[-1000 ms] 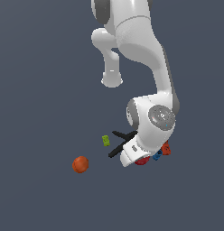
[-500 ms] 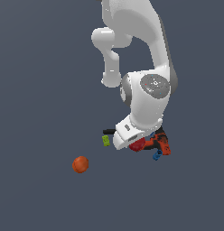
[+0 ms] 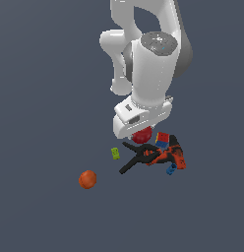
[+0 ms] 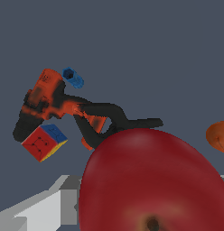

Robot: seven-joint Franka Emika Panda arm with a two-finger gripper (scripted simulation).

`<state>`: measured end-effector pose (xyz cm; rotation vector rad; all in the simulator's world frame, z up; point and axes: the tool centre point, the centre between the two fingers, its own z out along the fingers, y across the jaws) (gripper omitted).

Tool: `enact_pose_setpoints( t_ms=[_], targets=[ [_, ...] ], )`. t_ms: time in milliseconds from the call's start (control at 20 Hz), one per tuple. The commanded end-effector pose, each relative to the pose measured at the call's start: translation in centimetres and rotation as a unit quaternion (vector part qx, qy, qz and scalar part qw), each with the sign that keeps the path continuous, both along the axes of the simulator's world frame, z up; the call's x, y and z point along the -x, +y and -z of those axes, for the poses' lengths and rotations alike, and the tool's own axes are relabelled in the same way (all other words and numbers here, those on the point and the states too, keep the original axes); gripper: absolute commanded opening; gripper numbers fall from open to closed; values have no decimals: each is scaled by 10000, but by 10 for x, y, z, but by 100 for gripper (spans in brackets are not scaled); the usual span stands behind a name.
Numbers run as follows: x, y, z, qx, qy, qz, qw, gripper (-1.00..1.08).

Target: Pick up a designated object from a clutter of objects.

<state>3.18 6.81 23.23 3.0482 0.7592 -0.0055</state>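
Apple (image 3: 141, 136), dark red, sits right under the end effector (image 3: 141, 132); in the wrist view it (image 4: 152, 180) fills the lower right of the frame, dimple showing. We can't tell whether the fingers are spread or pressed on it, since the arm body hides them.

Going left to right in the exterior view: orange ball (image 3: 87, 179) well apart from the end effector, green block (image 3: 115, 153) near, black clamp (image 3: 136, 156) just below, drill (image 3: 168, 154) w/ the cube (image 3: 162, 140) and blue piece (image 3: 170, 170) beside.

We'd judge the step as grip/lift: go straight up and slow, w/o swinging toward the clamp.

Surface: plain dark grey counter (image 3: 40, 98), no walls or edges visible.
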Motion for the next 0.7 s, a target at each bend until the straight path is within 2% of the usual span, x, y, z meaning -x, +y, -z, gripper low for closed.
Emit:
enact_pose_setpoints(
  t_ms=[0, 350, 650],
  targets=[
    [11, -8, -23, -4, -14, 0, 10000, -100],
    [41, -29, -78, -11, -15, -2, 10000, -100],
    [58, -43, -114, -13, -16, -2, 10000, -100]
  ],
)
